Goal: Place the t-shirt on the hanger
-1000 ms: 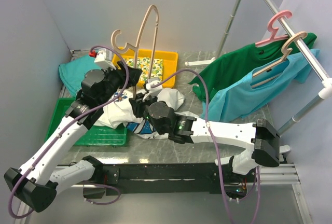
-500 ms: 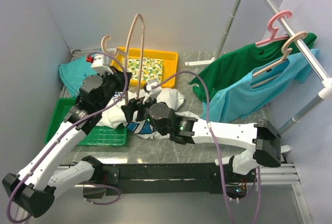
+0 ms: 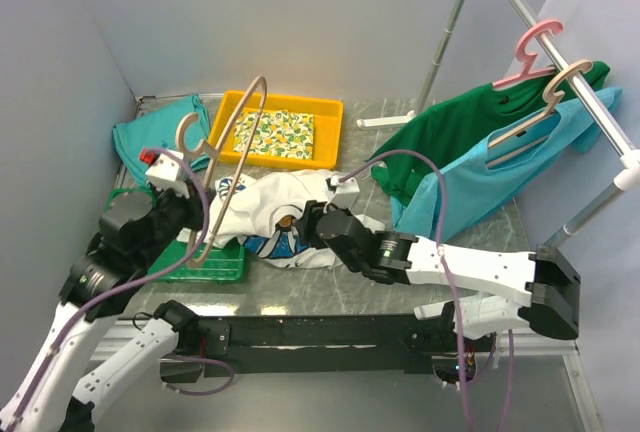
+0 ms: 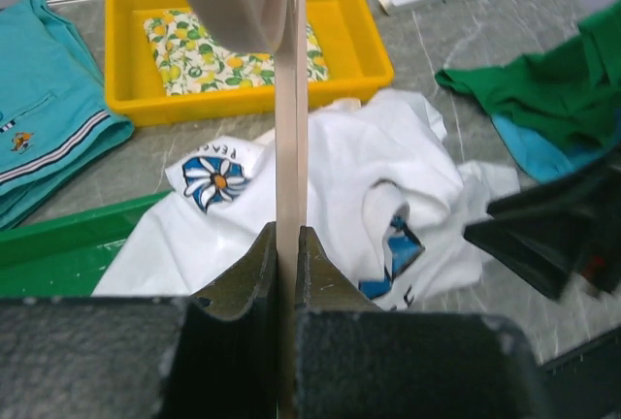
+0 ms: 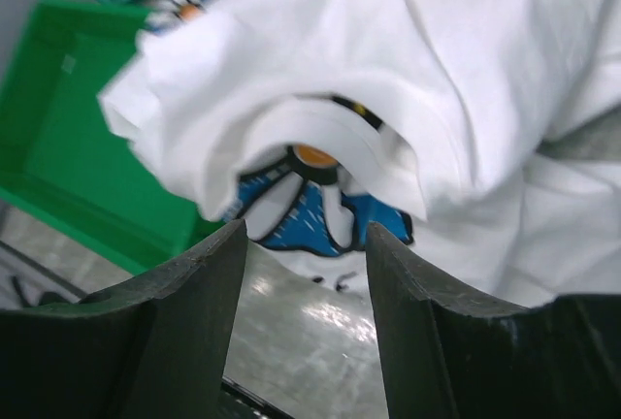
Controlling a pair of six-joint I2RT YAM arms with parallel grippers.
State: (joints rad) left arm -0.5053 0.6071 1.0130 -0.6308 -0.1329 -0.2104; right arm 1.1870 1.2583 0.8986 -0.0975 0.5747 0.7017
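The slim beige hanger (image 3: pixel 187 134) leans over the table's left side, with my left gripper (image 3: pixel 197 224) shut on its shoulder bar. In the left wrist view that bar (image 4: pixel 291 99) stands upright, pinched between the jaws of the left gripper (image 4: pixel 288 244). The white t-shirt (image 3: pixel 265 202) with blue daisies lies crumpled on the table, partly over the green tray. My right gripper (image 3: pixel 303 220) sits at the shirt's near right edge. In the right wrist view it (image 5: pixel 306 244) is open and empty, just short of the folded t-shirt (image 5: pixel 388 80).
A yellow tray (image 3: pixel 330 110) with lemon-print cloth stands behind the shirt. A teal garment (image 3: pixel 150 137) lies at far left and a green tray (image 3: pixel 215 264) at front left. On the right, a rack holds a pink hanger (image 3: pixel 527 52), a green shirt (image 3: pixel 450 127) and a light blue shirt (image 3: pixel 470 187).
My left arm has drawn back to the left and down, taking the hanger with it and tilting it. My right gripper has opened and moved right and down over the right part of the shirt.
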